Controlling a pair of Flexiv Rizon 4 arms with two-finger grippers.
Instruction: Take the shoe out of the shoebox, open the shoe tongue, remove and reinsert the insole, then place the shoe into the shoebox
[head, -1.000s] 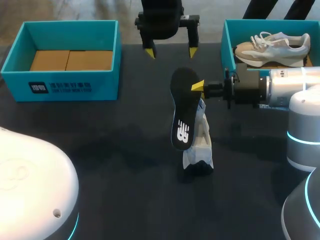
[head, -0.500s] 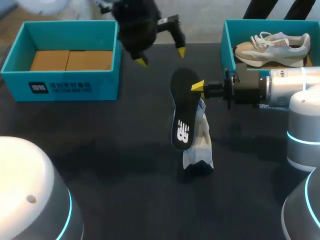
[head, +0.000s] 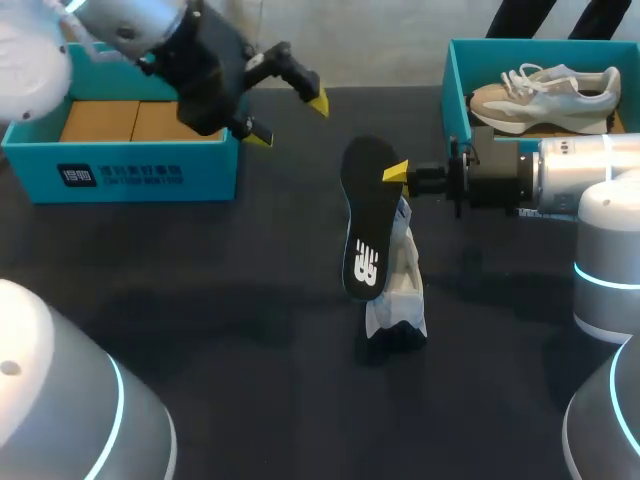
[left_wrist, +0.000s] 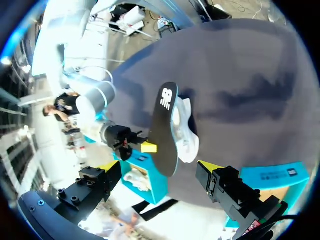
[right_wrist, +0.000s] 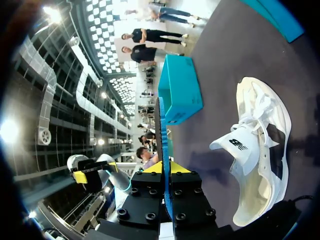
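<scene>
Right gripper (head: 398, 172) is clamped on the rim of the black foam insole (head: 362, 220), with the forearm level and coming in from the right. The insole is held roughly flat in the air, partly over the white lace-up sneaker (head: 403, 285) on the dark table (head: 250, 320). Left gripper (head: 287, 120) is spread wide and empty, tilted over the right wall of the open teal box (head: 150, 175). In the head view the insole hides the right gripper's far finger and much of the sneaker.
</scene>
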